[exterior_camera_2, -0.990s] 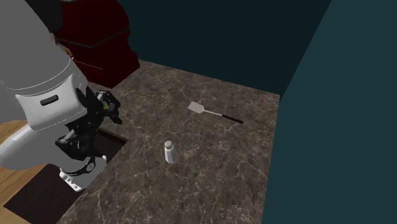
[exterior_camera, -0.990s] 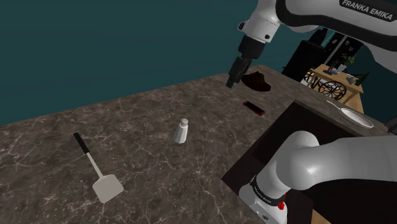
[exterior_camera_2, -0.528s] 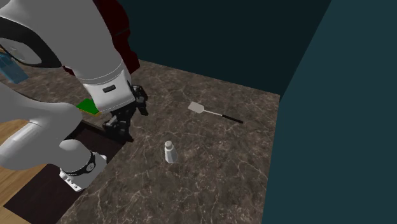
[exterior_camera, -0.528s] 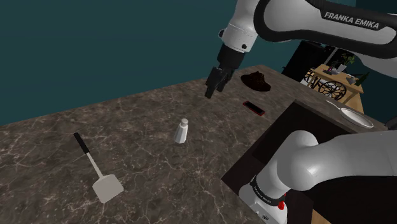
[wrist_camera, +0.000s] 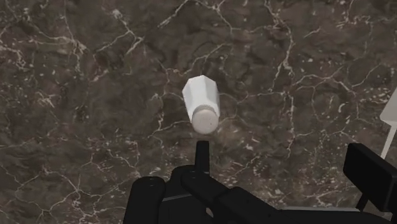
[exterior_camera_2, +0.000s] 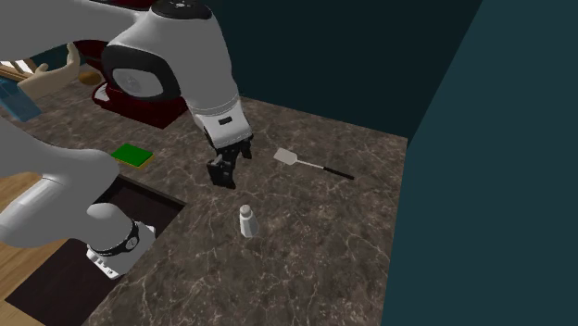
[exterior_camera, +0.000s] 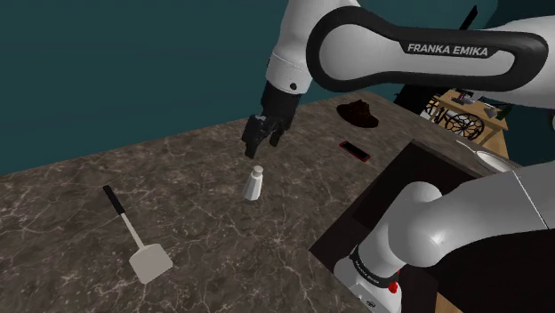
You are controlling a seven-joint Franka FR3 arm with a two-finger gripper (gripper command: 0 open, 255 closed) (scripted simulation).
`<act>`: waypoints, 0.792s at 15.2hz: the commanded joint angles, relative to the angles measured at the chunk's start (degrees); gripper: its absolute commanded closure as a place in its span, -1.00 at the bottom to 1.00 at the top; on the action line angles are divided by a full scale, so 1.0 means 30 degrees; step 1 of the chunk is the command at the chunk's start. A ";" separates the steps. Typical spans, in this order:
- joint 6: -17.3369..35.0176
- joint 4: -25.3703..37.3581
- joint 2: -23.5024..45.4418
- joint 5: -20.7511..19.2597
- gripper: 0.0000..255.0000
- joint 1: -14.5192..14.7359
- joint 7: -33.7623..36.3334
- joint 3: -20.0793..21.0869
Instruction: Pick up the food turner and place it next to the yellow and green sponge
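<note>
On the counter (exterior_camera: 213,258), white turner (exterior_camera: 148,261), black grip

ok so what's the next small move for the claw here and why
Probably shift the claw sideways toward the food turner, keeping its height. It hangs roughly over the upright white shaker, so dropping now risks knocking it, and the turner lies untouched on the dark marble countertop, off toward the shoulder view's lower left.

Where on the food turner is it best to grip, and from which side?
Probably the thin handle, near its middle, from straight above, closing across its narrow width. The food turner lies flat on the countertop, and its wide blade looks too broad to clasp.
</note>
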 commanded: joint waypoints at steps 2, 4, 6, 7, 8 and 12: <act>0.1263 0.0553 0.1607 -0.0026 -1.00 0.0040 0.1598 0.1341; 0.2033 0.1059 0.2791 -0.0241 -1.00 0.0004 0.2684 0.2204; 0.2755 0.1670 0.4072 -0.0633 -1.00 -0.0064 0.3840 0.3053; 0.3094 0.2014 0.4749 -0.0902 -1.00 -0.0106 0.4449 0.3470; 0.3415 0.2385 0.5451 -0.1225 -1.00 -0.0148 0.5081 0.3878; 0.4455 0.4141 0.8527 -0.3092 -1.00 -0.0219 0.7862 0.5344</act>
